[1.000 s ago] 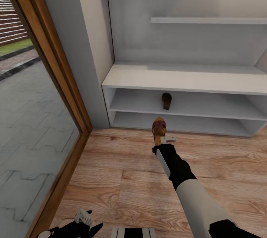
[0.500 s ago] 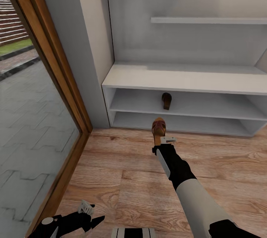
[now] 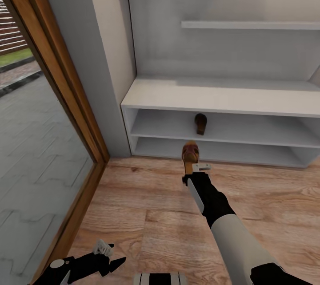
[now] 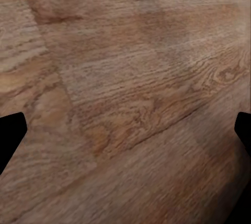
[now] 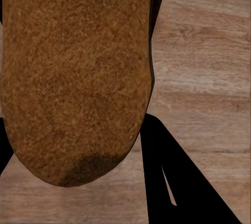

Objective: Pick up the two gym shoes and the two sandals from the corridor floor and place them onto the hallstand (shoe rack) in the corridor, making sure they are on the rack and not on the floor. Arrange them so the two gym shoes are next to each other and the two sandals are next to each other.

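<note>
My right gripper point(image 3: 192, 166) is shut on a brown sandal point(image 3: 190, 152), held out over the corridor floor point(image 3: 146, 196) just short of the hallstand point(image 3: 213, 98). Its tan footbed point(image 5: 73, 72) fills most of the right wrist view, with one dark finger point(image 5: 167, 177) beside it. A second sandal point(image 3: 201, 123) lies on the hallstand's upper open shelf, straight beyond the held one. My left gripper point(image 3: 109, 260) hangs low at the near left, open, its fingertips point(image 4: 10, 135) wide apart over bare wood planks.
A wood-framed glass door point(image 3: 58, 98) runs along the left, with a grey wall pillar point(image 3: 102, 54) between it and the hallstand. A floating shelf point(image 3: 249, 25) sits high on the back panel. The lower open shelf point(image 3: 222, 152) is bare.
The head view has shifted slightly, so the hallstand sits a little lower in frame. My left gripper has barely moved at the near left. The right arm and held sandal stay put.
</note>
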